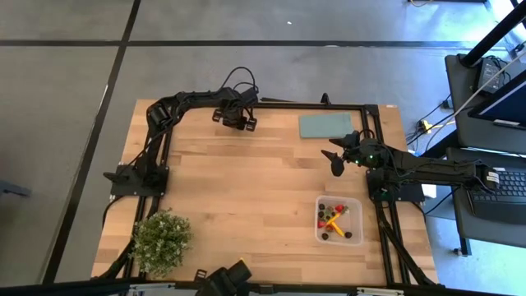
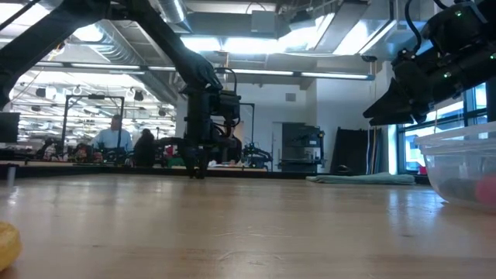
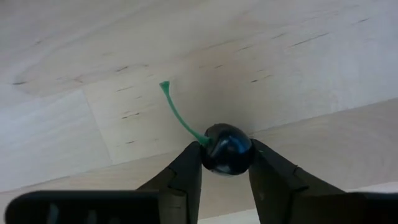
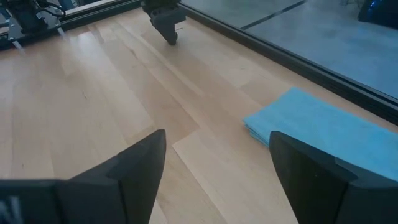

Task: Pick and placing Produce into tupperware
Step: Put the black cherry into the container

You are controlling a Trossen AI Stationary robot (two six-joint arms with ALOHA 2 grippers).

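Judging by the tupperware [image 1: 339, 220], already holding several red, dark and orange pieces near the table's right side, most produce looks packed. Far across the table, the left gripper [image 3: 227, 163] has its fingers pinched around a dark cherry [image 3: 227, 149] sitting on the wood. The right gripper [image 1: 337, 158] hangs wide open, waiting.

Even, bright light fell from overhead strips across the ceiling [image 2: 310, 31], which glared white in the low view. The table [image 1: 246, 189] looked evenly lit, with only soft shadows. In the low view the near tabletop and the clear tupperware [image 2: 465, 167] at three o'clock were blurred. A highlight shone on the dark cherry [image 3: 227, 149].
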